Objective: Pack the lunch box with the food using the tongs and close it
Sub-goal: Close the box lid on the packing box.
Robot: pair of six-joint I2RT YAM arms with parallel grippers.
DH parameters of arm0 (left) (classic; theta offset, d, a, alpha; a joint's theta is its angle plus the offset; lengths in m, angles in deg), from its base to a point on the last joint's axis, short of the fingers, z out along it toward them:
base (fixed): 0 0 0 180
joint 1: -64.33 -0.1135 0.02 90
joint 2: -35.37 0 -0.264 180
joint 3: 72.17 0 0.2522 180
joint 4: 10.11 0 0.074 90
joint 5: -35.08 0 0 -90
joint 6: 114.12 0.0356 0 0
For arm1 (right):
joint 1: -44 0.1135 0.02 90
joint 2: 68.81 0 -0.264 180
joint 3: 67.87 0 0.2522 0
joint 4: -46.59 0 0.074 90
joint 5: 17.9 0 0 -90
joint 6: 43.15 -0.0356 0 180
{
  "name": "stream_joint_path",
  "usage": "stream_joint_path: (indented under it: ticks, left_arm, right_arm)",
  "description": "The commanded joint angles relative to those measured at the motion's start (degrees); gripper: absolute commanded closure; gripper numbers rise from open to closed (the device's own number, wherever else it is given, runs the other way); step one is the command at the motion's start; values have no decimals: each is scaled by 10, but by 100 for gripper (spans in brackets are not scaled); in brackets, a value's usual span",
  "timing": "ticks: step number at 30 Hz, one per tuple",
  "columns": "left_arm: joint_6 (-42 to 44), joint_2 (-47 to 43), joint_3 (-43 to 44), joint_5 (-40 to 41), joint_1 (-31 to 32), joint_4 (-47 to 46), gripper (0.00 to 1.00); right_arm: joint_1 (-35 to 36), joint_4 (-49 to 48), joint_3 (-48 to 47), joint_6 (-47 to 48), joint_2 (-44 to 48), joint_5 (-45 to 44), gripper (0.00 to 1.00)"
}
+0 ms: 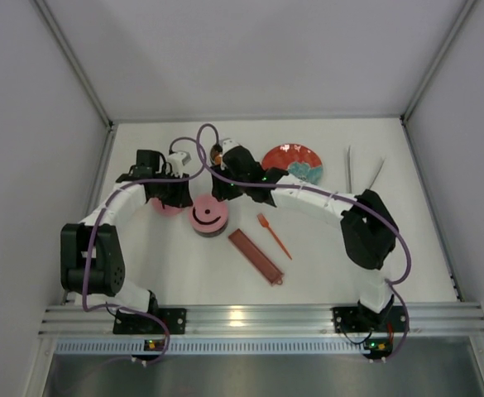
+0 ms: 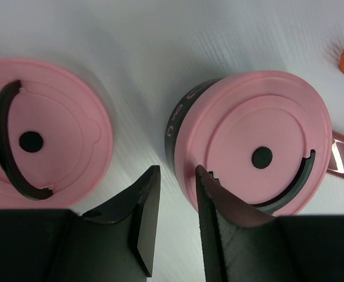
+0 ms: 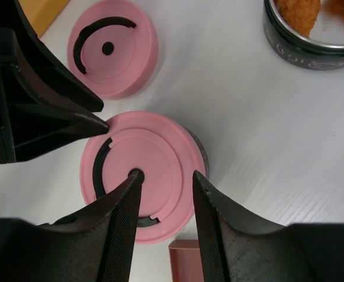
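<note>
Both tools are slightly parted and empty. The right tool (image 3: pixel 167 176) hangs over the closed tin (image 3: pixel 154 147), the left tool (image 2: pixel 176 176) just beside it. The loose lid (image 2: pixel 66 135) lies left of that tin, nearer the left tool. The open tin (image 3: pixel 295 50) with food (image 3: pixel 298 12) stands farther back.

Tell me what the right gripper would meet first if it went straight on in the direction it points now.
Most likely the pink lid on the closed tin: the right gripper points down at its middle with open jaws. How far above it hangs is unclear.
</note>
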Motion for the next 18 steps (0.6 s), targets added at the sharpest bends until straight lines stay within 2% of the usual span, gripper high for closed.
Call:
stream_joint_path:
  ticks: [1,6,10,14,18]
  left_arm:
    - [-12,-6,-21,-23,5,-32,64]
    - [-2,-4,-65,-5,5,-25,64]
    - [18,-1,-94,25,6,-21,73]
    - [36,-3,-114,29,6,-10,81]
    - [47,-4,-118,24,8,-4,81]
  right_arm:
    - [1,23,9,-29,-25,9,61]
    - [1,9,73,-40,-54,56,66]
    - [1,4,91,-33,-71,78,80]
    - [-1,-8,106,-36,-76,81,87]
    - [-7,-7,102,-39,-80,78,89]
